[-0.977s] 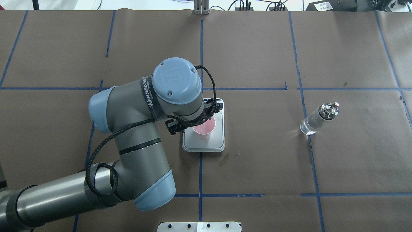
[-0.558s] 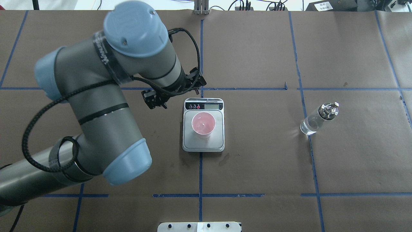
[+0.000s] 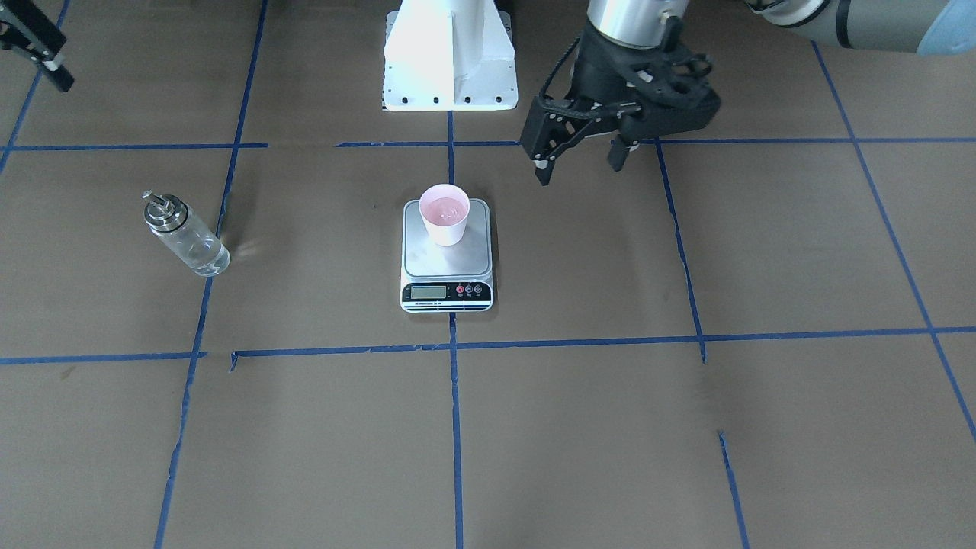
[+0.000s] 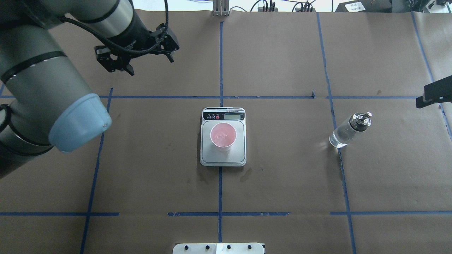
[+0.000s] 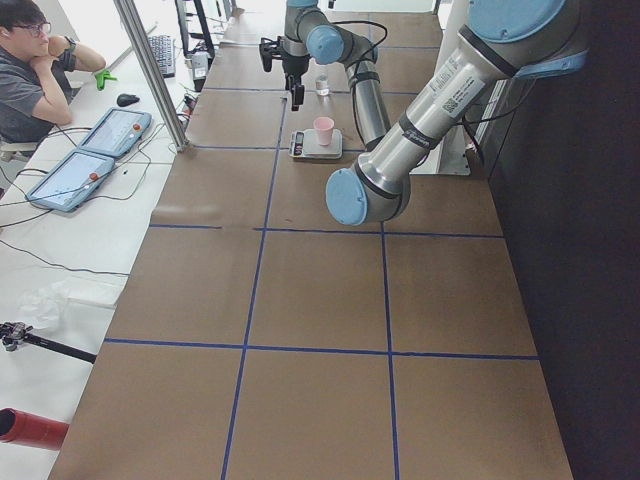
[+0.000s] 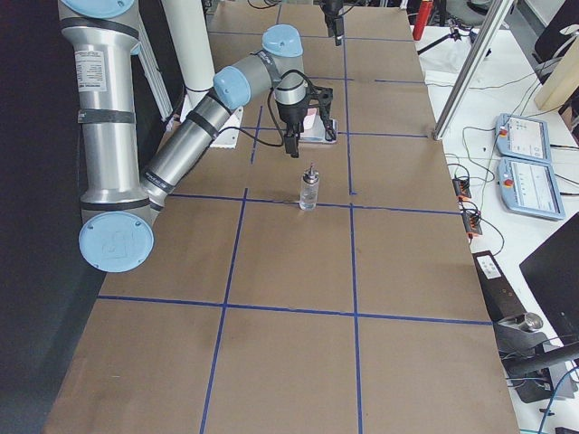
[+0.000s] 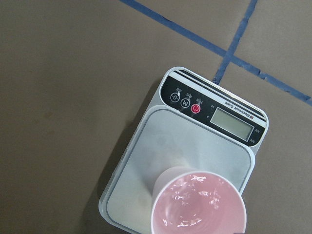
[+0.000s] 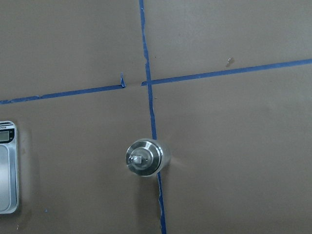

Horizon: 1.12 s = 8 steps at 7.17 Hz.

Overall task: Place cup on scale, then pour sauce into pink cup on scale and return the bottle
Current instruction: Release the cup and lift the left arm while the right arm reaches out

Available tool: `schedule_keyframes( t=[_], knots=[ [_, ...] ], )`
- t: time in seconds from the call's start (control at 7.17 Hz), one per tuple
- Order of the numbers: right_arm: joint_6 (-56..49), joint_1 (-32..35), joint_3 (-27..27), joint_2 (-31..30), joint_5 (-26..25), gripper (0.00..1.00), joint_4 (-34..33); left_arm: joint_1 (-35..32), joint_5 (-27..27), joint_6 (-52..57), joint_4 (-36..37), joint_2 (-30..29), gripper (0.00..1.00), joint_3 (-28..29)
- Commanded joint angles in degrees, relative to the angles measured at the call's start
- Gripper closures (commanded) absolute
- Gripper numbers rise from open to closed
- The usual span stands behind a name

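Left gripper (image 4: pixel 150 65) open and empty, now pulled back far-left from cup (image 4: pixel 223 135) on scale (image 4: pixel 238 155), right gripper (image 4: pixel 433 94) newly in at right edge near bottle (image 4: pixel 348 132), also open and empty

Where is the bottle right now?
In the overhead view the bottle stands on the table's right half, on a blue tape line, well right of the scale and cup.

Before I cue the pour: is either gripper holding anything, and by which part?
Nothing is held. The left gripper is open and empty, off the scale; the cup stands free on it. The right gripper hangs apart from the bottle.
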Motion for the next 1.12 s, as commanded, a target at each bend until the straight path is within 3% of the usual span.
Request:
schedule_keyframes(
  t=[0.0,0.14,0.28,0.56,0.98],
  knots=[
    [15.83,-17.23,2.18,-11.38,-18.97,0.00,20.76,-4.58,-0.27,7.04,1.86,3.14,0.00,-2.95],
    [16.33,-22.28,2.01,-16.57,-25.70,0.00,27.03,-6.77,-0.27,10.98,2.14,4.55,0.00,-3.49],
    [16.42,-24.07,1.83,-19.75,-28.98,0.00,31.53,-8.62,-0.27,15.37,2.14,6.30,0.00,-3.75],
    [19.30,-33.18,-1.40,-20.14,-44.13,0.00,33.07,-14.41,-0.27,28.26,2.05,12.79,0.00,-6.12],
    [21.78,-44.89,-13.77,-19.62,-64.80,0.00,45.17,-24.53,-0.01,54.73,1.35,21.33,0.00,-4.82]
  ],
)
